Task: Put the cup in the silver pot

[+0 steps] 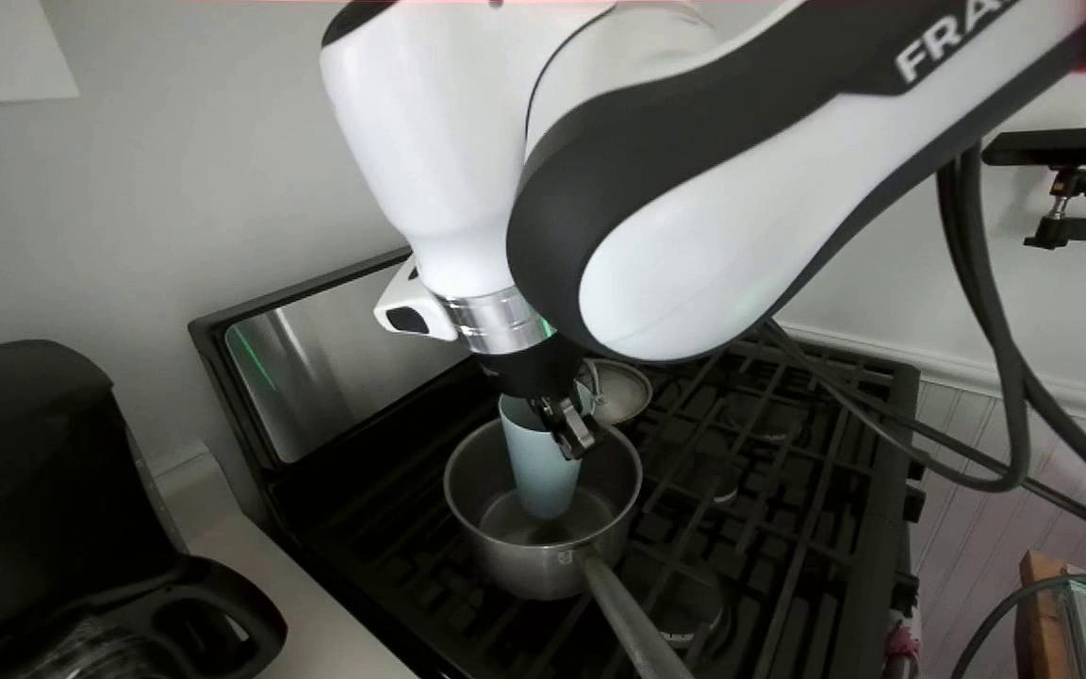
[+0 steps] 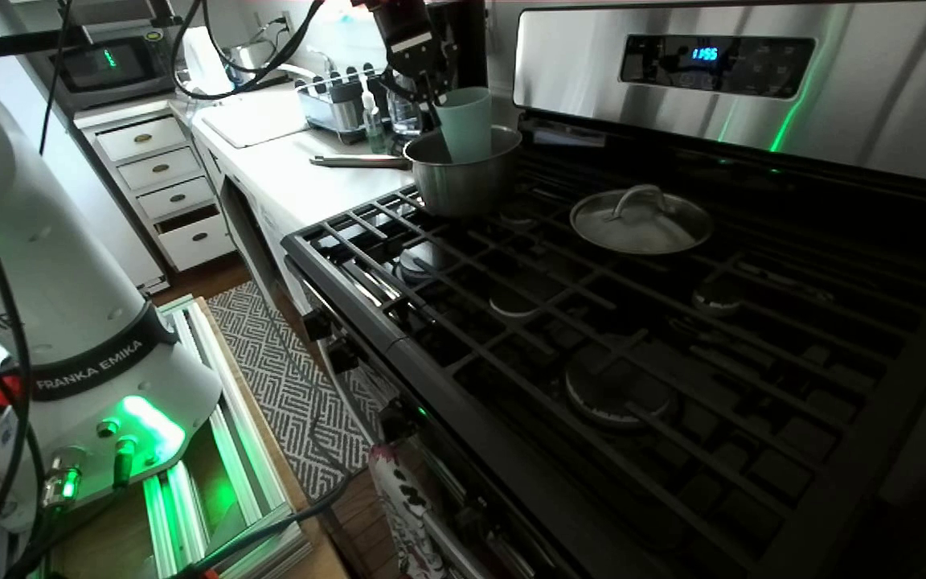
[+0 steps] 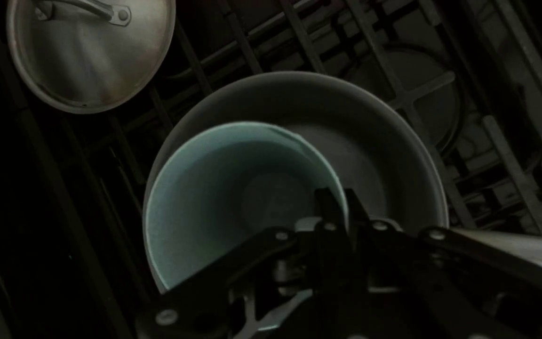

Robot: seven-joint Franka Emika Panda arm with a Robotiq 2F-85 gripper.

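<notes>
Okay, we're at the business end: the cup [image 1: 540, 467] is inside the silver pot [image 1: 543, 572], its lower part down within the steel wall and its mouth standing proud of the rim in both exterior views. And we've got the gripper [image 3: 338, 202] pinched on the cup's wall, one finger inside, one outside, as the wrist view shows. That reads to us as the placing step, nearly done, with the release to come. Is the base on the pot's floor? It looks close, but we can't tell for certain. So our call for the next move: ease down gently until the base meets steel, then part the fingers just a touch and rise straight up. Watch that inside finger! Any sideways drag and it could hook the rim and tip the cup against the pot's wall. The lid [image 3: 92, 63] lies on the grate [image 3: 431, 86], near the pot but apart from it, and we'd judge it no bother to a straight lift.
</notes>
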